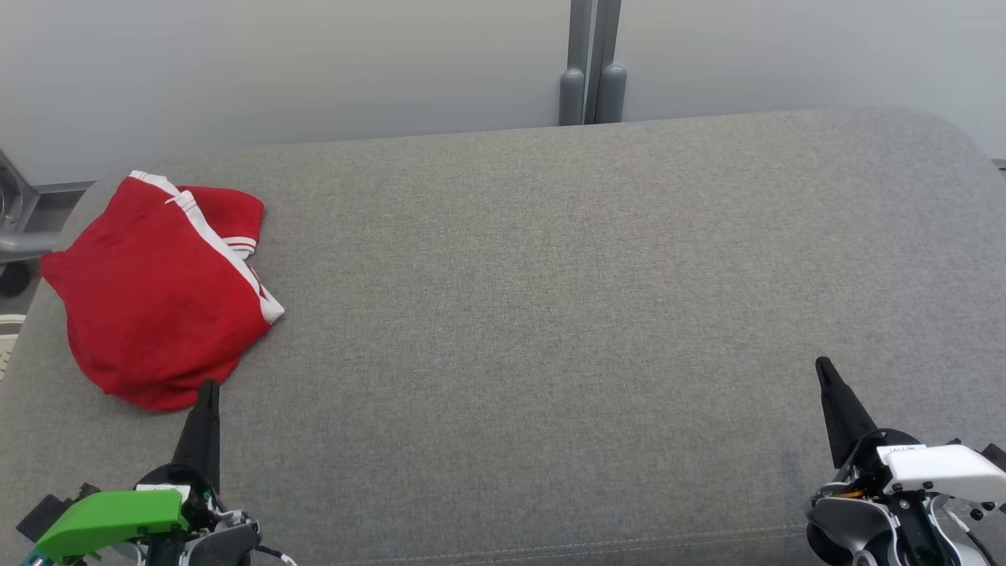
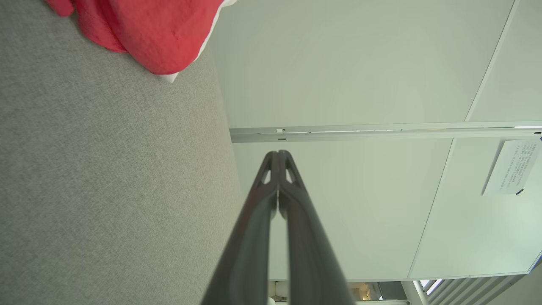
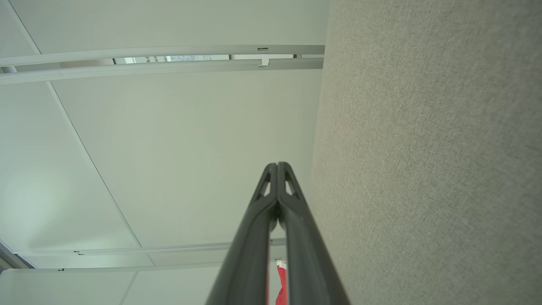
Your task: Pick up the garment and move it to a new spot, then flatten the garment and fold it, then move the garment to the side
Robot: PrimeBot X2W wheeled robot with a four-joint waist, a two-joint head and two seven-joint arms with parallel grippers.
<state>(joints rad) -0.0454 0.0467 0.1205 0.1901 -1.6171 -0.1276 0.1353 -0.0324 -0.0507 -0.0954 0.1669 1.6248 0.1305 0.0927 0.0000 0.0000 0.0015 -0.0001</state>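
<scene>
Garment (image 1: pixel 157 306): red cloth, likely light, limp, bunched on grey cushion (image 1: pixel 550 314).
Hold: none.
Left fingers (image 1: pixel 203 432): pressed together, empty.
Right fingers (image 1: pixel 841 409): same.

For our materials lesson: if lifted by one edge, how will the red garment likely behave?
The red garment would probably droop, since it lies in soft folds. It looks thin, so likely light. On the textured grey cushion, a push would probably bunch it, not slide it.
</scene>
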